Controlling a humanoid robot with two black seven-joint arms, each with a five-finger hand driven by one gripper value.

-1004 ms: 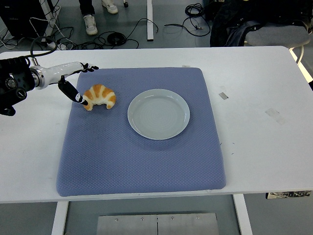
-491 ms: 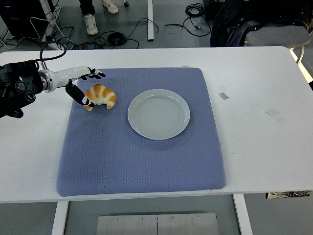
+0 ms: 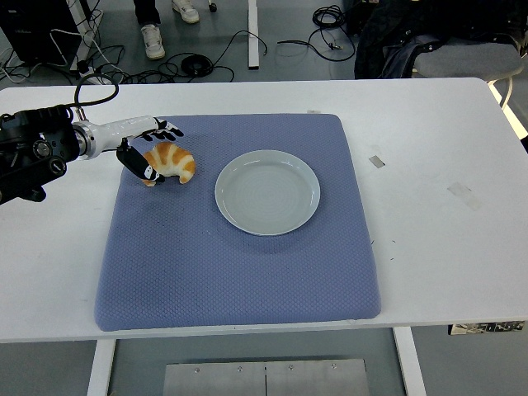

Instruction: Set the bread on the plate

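Since the earlier frames the left hand has travelled rightward from the table's left side and closed in on the croissant; a second ago its fingers hung apart from the pastry, and now they bracket it. The croissant itself has not shifted: it lies on the blue-grey mat, well to the left of the plate and a little farther from the camera than the plate's centre, with a strip of bare mat between the two.

The left hand is spread around the croissant's left end. Its upper fingers reach over the far side of the pastry, and the thumb curls in on the near-left side, its dark tip touching or almost touching the crust. The fingers are not yet clamped; whether any real grip is made cannot be told, and the croissant sits flat on the mat, not lifted.

The white forearm cover and black wrist housing of the left arm extend back from the hand, away from the plate, to the picture's left edge.

The plate is pale, round and empty, sitting on the mat slightly above the mat's middle. The mat covers the centre of the white table. Beyond the table's far edge, past the plate, cables trail over the floor, and a person's white shoes stand at the top left.
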